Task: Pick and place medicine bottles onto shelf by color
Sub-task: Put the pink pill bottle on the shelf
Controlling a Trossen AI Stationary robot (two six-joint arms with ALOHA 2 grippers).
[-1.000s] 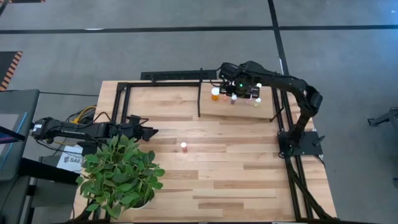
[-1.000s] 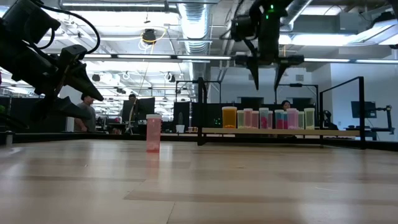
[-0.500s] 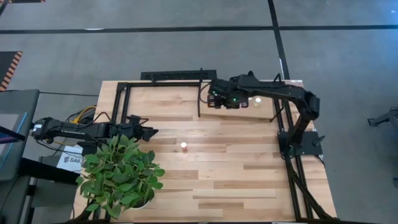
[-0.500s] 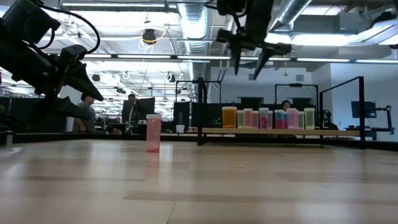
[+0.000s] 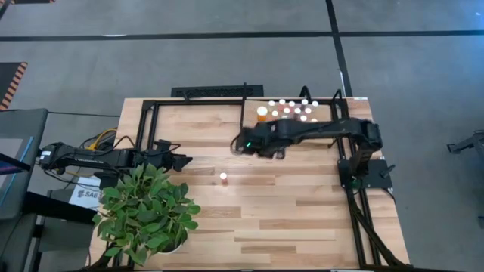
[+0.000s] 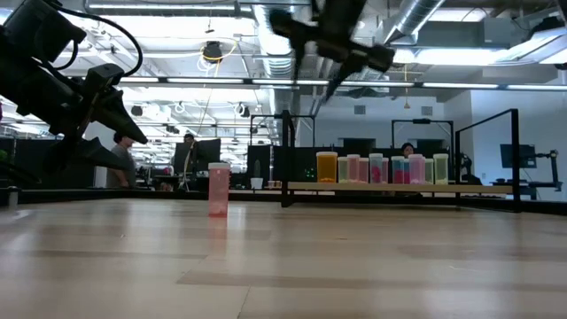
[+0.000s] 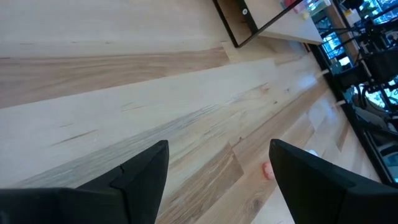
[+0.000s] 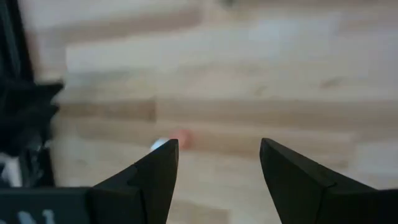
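Observation:
A lone pink medicine bottle [image 5: 224,177] with a white cap stands upright on its base on the tabletop, left of the shelf [image 5: 253,122]; it also shows in the low view [image 6: 218,190] and the right wrist view [image 8: 173,139]. A row of bottles [image 5: 291,109] stands on the shelf, with the larger orange one [image 6: 327,167] at its left end. My right gripper [image 5: 240,145] hangs open above the table, between the shelf and the lone bottle, holding nothing. My left gripper [image 5: 184,160] waits open at the table's left, its fingers [image 7: 146,177] empty.
A potted green plant [image 5: 147,211] fills the near left corner beside my left arm. Black frame bars [image 5: 200,100] run along the far edge and around the shelf. People and desks show in the room beyond the table [image 6: 124,159].
My right gripper has swung away from above the shelf's bottles toward the table's left and near side, closing on the lone pink bottle, turning as it went and staying open. The shelf's bottles now show uncovered.

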